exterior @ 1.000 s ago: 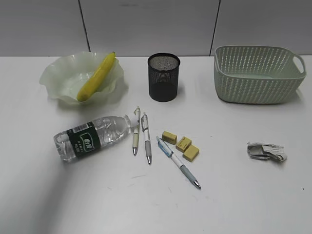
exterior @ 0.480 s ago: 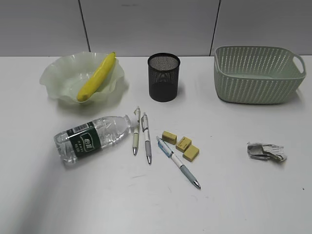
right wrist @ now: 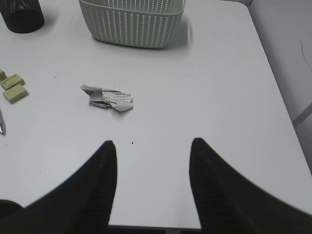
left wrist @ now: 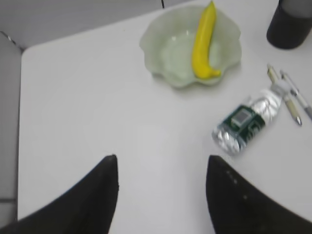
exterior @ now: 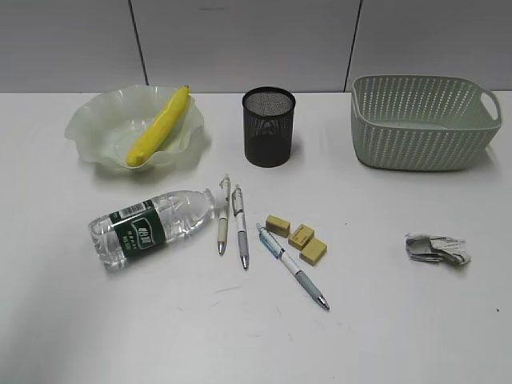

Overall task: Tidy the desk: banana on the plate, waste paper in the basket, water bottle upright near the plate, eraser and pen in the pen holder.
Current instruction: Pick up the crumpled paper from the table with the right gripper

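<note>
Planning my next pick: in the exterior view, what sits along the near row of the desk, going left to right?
water bottle lying on its side → two pens side by side → third pen → three erasers → waste paper.

A pale grey panelled wall [exterior: 240,40] runs along the far edge of the desk [exterior: 384,320], divided by two thin dark seams, one to the left [exterior: 138,40] and one to the right [exterior: 354,40], both slightly slanted. Grey flooring [right wrist: 292,53] shows past the desk's side edge.
</note>
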Controlling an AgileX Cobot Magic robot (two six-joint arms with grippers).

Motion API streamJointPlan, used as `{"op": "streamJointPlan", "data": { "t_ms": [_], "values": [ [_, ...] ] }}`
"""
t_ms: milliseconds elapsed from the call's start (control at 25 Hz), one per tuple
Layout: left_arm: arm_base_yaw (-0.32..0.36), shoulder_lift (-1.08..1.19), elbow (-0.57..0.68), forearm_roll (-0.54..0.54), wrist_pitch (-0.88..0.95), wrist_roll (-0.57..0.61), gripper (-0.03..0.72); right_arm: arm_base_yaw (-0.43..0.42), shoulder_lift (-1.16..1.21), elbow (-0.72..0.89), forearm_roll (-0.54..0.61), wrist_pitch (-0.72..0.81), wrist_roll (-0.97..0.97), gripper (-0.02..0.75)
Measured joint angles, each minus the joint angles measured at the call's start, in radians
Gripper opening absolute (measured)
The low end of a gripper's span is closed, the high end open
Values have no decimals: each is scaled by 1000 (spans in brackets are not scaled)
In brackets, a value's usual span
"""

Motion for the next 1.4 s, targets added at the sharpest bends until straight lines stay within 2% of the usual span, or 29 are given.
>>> {"op": "streamJointPlan", "data": {
  "t_ms": [80, 280, 520, 680, 880, 1200, 1280, 1400],
  "values": [
    [0, -120, 167, -2, -1, 0, 430, 0, 0, 0, 2, 0, 0, 393],
    [0, -421, 492, -7, -25, 0, 420, 0, 0, 0, 5, 0, 0, 393],
    [0, -739, 706, -50, -34, 0, 413, 0, 27, -1, 15, 0, -26, 393],
    [0, -906, 759, -119, -37, 0, 409, 0, 127, -33, 55, -45, -91, 393],
    [0, -1002, 765, -131, -54, 0, 405, 4, 363, -112, 153, -123, -283, 393],
    [0, -1002, 781, -140, -120, 0, 405, 111, 817, -283, 169, -174, -415, 398],
    [0, -1002, 801, -136, -144, 0, 405, 143, 940, -325, 150, -173, -429, 433],
    [0, -1002, 806, -139, -153, 0, 405, 167, 1103, -356, 119, -174, -451, 531]
  ]
}}
